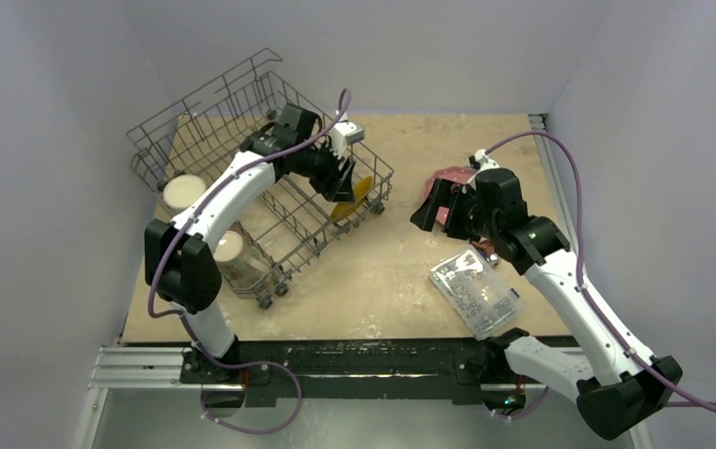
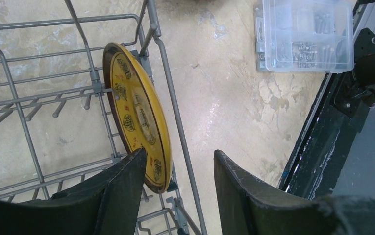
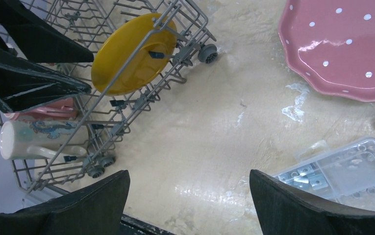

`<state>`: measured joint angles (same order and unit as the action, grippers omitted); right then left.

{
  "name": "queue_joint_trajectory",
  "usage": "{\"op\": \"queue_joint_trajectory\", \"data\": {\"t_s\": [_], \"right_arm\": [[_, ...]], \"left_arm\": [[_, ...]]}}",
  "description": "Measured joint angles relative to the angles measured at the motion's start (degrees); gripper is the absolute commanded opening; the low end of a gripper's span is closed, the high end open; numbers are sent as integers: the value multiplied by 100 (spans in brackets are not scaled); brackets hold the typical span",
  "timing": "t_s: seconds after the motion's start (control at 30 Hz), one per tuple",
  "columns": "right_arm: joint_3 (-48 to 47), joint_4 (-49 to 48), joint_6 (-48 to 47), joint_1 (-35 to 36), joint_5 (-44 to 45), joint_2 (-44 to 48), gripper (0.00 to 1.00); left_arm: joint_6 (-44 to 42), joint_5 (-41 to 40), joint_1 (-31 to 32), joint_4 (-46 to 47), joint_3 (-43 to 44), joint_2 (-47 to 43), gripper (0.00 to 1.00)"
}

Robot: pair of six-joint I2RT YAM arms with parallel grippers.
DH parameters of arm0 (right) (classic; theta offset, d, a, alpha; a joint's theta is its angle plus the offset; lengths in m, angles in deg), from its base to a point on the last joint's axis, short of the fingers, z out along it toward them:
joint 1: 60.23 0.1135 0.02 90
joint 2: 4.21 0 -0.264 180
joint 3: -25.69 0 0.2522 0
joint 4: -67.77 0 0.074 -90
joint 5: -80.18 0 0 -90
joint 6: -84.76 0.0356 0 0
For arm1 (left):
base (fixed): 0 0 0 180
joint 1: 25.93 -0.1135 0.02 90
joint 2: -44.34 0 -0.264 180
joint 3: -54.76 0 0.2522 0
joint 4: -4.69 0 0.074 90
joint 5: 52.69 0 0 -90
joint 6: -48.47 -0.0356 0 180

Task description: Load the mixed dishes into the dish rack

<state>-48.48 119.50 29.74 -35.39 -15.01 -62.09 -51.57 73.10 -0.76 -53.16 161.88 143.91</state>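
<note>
The whole bench (image 1: 401,271) is seen in the top external view, taken from high above and behind the arm bases and tilted down, so that the near edge lies at the bottom and the far edge at the top. The left wrist view is taken close over the dish rack (image 2: 175,112) wall, past the left gripper (image 2: 179,154), and is faced down towards the bench's right side. The right wrist view is taken from higher, past the right gripper (image 3: 189,174), and is faced down towards the rack on the left. The yellow plate (image 1: 354,198) and the clear plastic box (image 1: 475,292) are shared by all three views. The pink dotted plate (image 3: 342,44) is shared by the top and right wrist views only.
</note>
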Motion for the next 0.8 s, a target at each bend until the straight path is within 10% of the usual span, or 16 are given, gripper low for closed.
{"op": "queue_joint_trajectory", "data": {"t_s": [0.27,0.8], "right_arm": [[2,-24,0,2,-39,17,93],[66,-7,0,2,-33,190,93]], "left_arm": [[-9,-330,282,-68,4,435,45],[-24,-560,350,-319,17,520,0]]}}
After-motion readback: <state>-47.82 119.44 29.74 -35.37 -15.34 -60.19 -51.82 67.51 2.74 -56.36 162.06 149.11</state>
